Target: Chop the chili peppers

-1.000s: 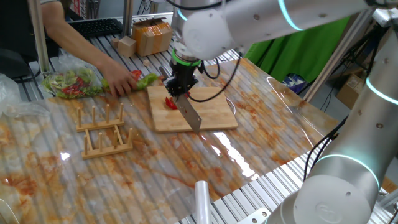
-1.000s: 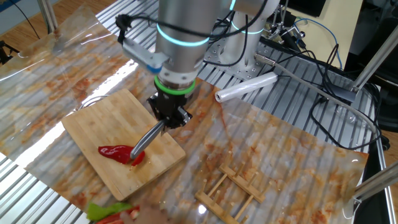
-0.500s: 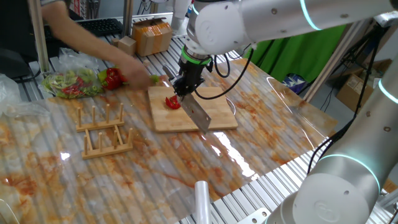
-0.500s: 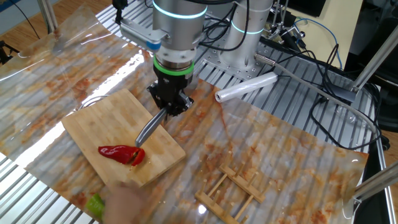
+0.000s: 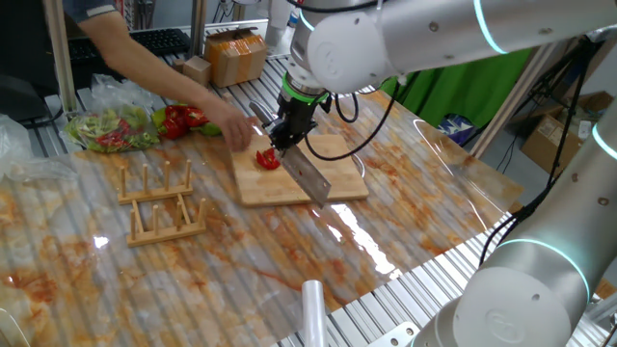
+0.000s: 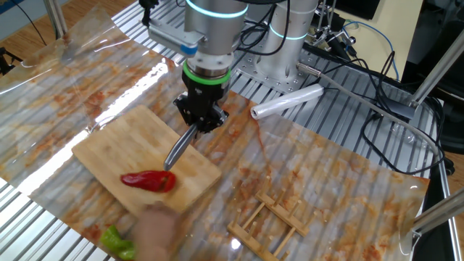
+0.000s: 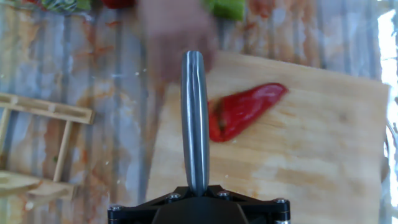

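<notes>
A steel-bladed kitchen knife [image 6: 180,148] is held clamped in the black two-finger tool [image 6: 201,119], blade raised just beside a glossy red chili pepper [image 6: 148,180] lying on the pale bamboo cutting board [image 6: 119,141]. A person's blurred hand [image 5: 234,130] is seen at the board's edge. Chopping is judged under way; a downward stroke across the pepper is called for next, once the hand is clear.
</notes>
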Tool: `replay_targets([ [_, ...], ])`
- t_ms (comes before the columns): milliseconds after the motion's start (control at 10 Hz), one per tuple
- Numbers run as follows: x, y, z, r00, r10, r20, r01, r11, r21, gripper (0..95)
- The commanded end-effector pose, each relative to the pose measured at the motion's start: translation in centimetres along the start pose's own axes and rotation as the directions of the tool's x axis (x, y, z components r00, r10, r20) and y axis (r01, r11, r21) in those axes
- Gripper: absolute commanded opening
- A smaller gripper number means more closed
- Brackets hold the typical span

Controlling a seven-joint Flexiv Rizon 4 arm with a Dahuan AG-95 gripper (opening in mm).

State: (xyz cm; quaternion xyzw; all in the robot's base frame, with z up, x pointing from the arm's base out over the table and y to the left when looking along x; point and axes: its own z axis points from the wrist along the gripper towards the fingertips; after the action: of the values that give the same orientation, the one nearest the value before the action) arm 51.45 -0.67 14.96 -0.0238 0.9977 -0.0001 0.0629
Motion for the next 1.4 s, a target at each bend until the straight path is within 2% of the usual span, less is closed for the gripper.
replay_targets([
  [100,0.6,0.0,-0.4,1.000,0.007,-0.003,-0.007,1.000,0.000,0.0],
  [800,1.5,0.2,-0.7,1.000,0.023,-0.003,-0.023,1.000,0.003,0.0],
  [1100,1.5,0.0,-0.8,0.999,0.049,-0.004,-0.049,0.999,0.006,0.0],
  [1200,1.7,0.0,-0.8,0.998,0.061,-0.002,-0.061,0.998,-0.002,0.0],
  [1400,1.7,0.0,-0.8,0.999,0.050,-0.001,-0.050,0.999,-0.001,0.0],
])
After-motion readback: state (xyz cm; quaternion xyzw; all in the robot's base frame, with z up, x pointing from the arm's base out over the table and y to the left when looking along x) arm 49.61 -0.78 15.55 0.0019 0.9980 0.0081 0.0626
